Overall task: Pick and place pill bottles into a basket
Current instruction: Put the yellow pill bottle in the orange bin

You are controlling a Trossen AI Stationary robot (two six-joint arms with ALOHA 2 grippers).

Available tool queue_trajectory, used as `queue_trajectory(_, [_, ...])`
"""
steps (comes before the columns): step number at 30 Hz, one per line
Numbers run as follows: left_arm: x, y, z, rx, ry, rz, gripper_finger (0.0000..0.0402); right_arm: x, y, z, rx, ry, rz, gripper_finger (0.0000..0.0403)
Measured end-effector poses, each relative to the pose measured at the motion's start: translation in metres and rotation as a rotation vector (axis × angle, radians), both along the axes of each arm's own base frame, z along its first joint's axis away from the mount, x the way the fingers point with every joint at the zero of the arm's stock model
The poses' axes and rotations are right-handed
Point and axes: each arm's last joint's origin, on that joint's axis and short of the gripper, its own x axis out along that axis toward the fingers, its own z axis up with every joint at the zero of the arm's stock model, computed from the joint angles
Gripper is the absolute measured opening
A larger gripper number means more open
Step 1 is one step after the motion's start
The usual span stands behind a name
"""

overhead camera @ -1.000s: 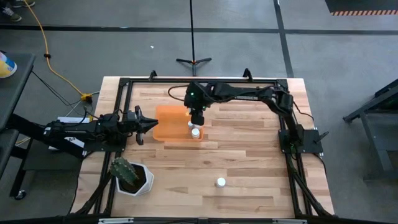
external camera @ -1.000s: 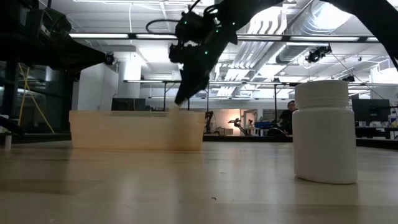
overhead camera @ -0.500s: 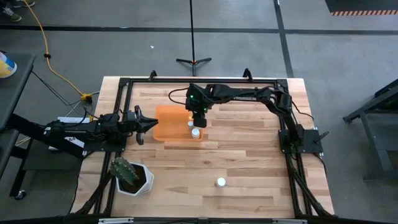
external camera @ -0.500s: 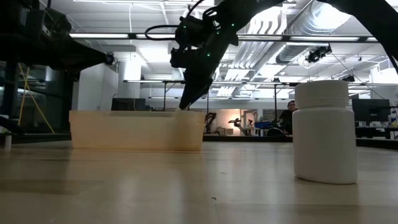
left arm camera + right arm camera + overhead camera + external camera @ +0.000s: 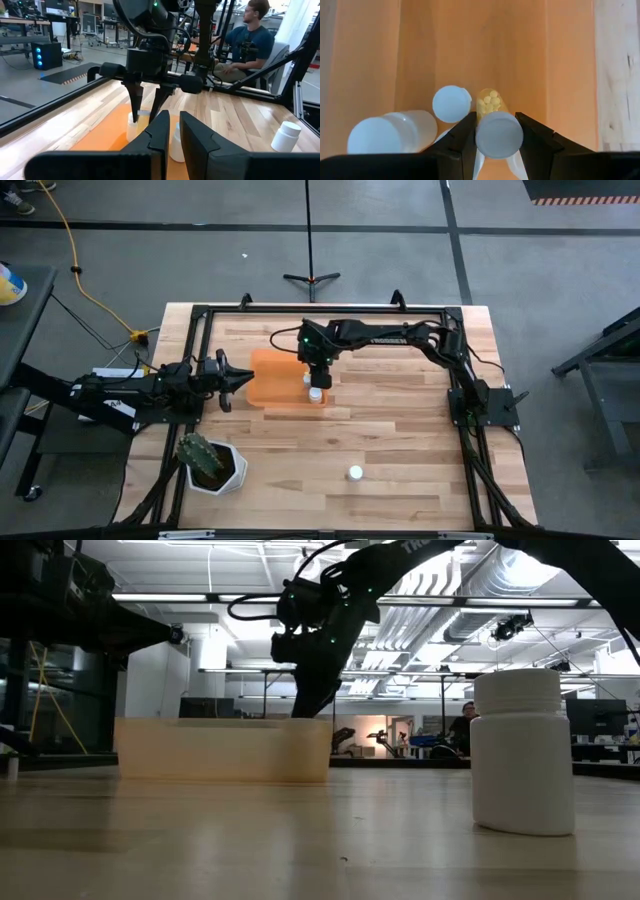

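Note:
The orange basket [image 5: 272, 377] lies left of the table's middle and also shows in the low view [image 5: 220, 748]. My right gripper [image 5: 317, 376] points down into its right end, shut on a white-capped pill bottle [image 5: 499, 134]. Two more white bottles [image 5: 452, 104] [image 5: 385, 134] rest on the basket floor beside it. A yellowish pill-filled bottle part [image 5: 490, 102] shows just past the cap. One pill bottle [image 5: 354, 473] stands on its base on the table, large in the low view [image 5: 522, 750]. My left gripper [image 5: 246, 379] waits at the basket's left side, fingers nearly together. My right gripper pinches the pill bottle between its two fingers [image 5: 465, 137], one on each side just below the white cap [image 5: 499, 134]. The fingers come from above, pointing down into the basket. The cap faces up toward the wrist. Whether the bottle's base touches the basket floor is hidden.
A white pot with a green cactus [image 5: 210, 463] stands at the table's near left. A black frame [image 5: 200, 315] runs around the table's edges. A person [image 5: 250, 35] sits beyond the table. Bare wood lies between the basket and the standing bottle.
My right gripper has gone down at the basket's right end, its fingertips sinking from above the rim to behind the basket wall in the low view. The left arm has kept still.

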Motion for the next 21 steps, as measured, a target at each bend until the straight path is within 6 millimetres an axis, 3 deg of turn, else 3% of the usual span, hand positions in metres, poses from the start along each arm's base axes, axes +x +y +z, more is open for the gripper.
queue_trajectory(16, [0.0000,0.0000,-0.0001,0.000,0.000,0.000,0.0079,0.0006,-0.0003,0.0001,-0.007,-0.005,0.001,0.0120])
queue_trajectory(21, [0.0000,0.0000,0.0000,0.000,0.000,0.000,0.0079,0.0006,-0.0003,0.0001,-0.008,-0.005,0.000,0.0139])
